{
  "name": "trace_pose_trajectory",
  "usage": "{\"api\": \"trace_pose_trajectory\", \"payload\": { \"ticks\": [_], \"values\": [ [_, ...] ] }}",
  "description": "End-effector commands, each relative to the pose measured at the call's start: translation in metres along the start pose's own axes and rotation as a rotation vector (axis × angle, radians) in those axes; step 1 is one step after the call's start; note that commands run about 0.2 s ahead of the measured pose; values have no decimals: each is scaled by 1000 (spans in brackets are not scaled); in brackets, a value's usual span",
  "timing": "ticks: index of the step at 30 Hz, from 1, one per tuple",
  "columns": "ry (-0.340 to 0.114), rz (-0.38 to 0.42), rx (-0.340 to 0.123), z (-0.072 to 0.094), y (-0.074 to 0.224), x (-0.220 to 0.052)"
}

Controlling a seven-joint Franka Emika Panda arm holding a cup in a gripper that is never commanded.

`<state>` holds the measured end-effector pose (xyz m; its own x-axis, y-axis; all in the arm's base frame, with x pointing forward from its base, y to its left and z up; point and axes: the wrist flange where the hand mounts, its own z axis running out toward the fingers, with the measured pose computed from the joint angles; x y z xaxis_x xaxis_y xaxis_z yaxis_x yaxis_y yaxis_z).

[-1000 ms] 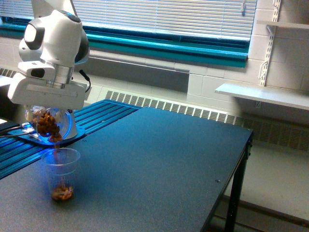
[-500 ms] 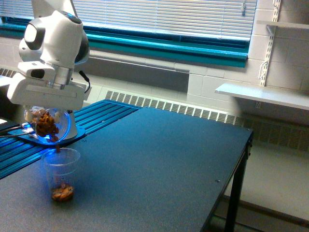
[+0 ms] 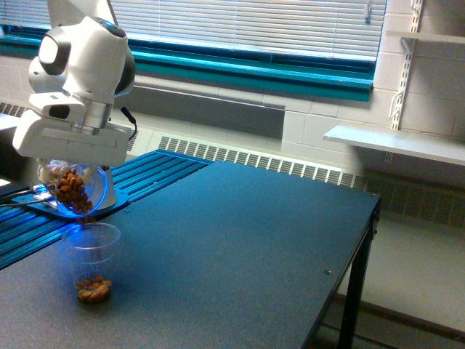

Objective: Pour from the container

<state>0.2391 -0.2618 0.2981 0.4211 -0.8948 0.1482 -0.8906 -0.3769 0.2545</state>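
The fingers (image 3: pixel 69 169) are mostly hidden under the white gripper body, but they pinch the clear, smooth-walled, tapered plastic cup (image 3: pixel 75 190), which hangs tilted over with its mouth pointing down toward the exterior view's right. The brown nut-like pieces (image 3: pixel 73 192) inside it have slid lower toward the rim than they sat half a second ago, and a piece or two sits right at the lip. Just below stands the clear plastic receiving cup (image 3: pixel 92 260), upright on the dark grey surface (image 3: pixel 240 247), and the small brown heap (image 3: pixel 94 289) at its bottom looks slightly fuller than a second ago. I judge the pour is well underway yet far from finished: most of the load is still in the held cup, so more tilt seems needed.

Counting what I see: one white robot arm (image 3: pixel 80 69), two clear cups, one held and one standing, and one dark surface. The pieces are too many and too small to count. Behind the held cup a blue-lit round base (image 3: pixel 109 200) glows on a blue slatted panel (image 3: pixel 156 171).
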Motion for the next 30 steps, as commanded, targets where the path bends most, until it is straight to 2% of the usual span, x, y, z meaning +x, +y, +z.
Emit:
{"api": "trace_pose_trajectory", "payload": {
  "ticks": [1,19,30],
  "values": [
    [11,-22,-15,-5,-4,4],
    [10,-33,-56,-2,-4,8],
    [14,-39,-60,-5,-7,11]
  ]
}}
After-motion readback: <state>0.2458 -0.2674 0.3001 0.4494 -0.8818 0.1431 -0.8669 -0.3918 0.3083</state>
